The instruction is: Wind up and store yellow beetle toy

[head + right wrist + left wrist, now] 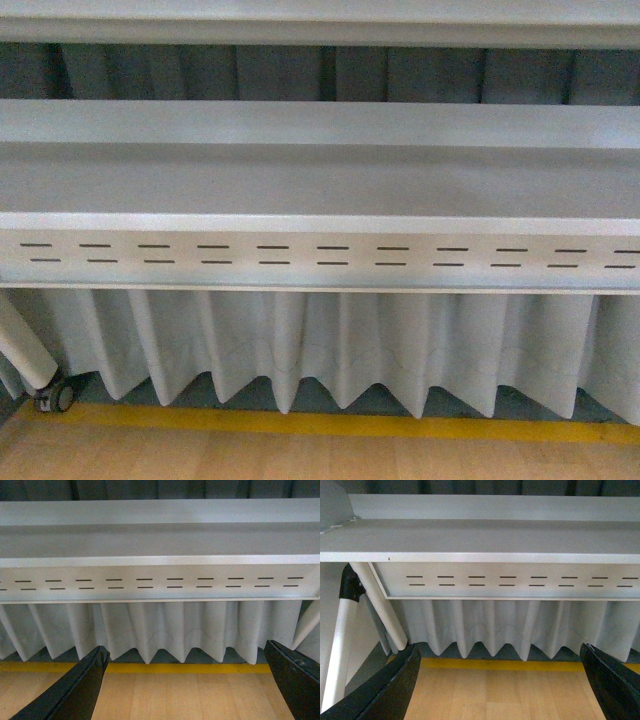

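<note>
The yellow beetle toy is out of view in all three views. My left gripper [500, 685] is open, its black fingers [385, 690] spread wide over bare wooden floor with nothing between them. My right gripper [187, 687] is open too, its black fingers [75, 690] wide apart above the same kind of wood, holding nothing. Neither arm shows in the front view.
A white metal shelf [320, 180] with a slotted front panel [320, 255] spans the scene, another shelf above it. A pleated white curtain [330, 345] hangs below. A yellow stripe [330, 425] edges the wooden floor [300, 460]. A white slanted leg [377, 600] stands at the shelf's left end.
</note>
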`<state>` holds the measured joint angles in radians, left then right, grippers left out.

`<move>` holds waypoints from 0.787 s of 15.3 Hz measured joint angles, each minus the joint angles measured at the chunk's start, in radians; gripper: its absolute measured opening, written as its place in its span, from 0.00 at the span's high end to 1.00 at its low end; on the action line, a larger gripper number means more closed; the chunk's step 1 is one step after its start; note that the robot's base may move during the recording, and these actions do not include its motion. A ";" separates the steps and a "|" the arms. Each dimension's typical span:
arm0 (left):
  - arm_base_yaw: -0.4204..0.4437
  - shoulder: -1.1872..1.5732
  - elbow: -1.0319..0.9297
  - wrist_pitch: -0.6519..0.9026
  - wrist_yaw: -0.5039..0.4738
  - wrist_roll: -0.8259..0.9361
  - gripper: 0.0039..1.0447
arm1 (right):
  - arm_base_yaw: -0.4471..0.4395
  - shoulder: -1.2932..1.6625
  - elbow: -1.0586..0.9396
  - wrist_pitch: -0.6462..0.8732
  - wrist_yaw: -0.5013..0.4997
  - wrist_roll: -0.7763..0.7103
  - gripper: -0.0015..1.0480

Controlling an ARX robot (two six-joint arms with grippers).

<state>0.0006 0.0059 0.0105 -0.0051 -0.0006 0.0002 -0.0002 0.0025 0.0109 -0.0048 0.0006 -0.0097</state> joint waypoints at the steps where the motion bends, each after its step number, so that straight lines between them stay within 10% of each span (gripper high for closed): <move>1: 0.000 0.000 0.000 0.000 0.000 0.000 0.06 | 0.000 0.000 0.000 0.000 0.000 0.000 0.06; 12: 0.000 0.000 0.000 0.000 0.000 0.000 0.06 | 0.000 0.000 0.000 0.000 0.000 0.000 0.06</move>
<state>0.0006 0.0059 0.0105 -0.0051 -0.0006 0.0002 -0.0002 0.0025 0.0109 -0.0048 0.0002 -0.0101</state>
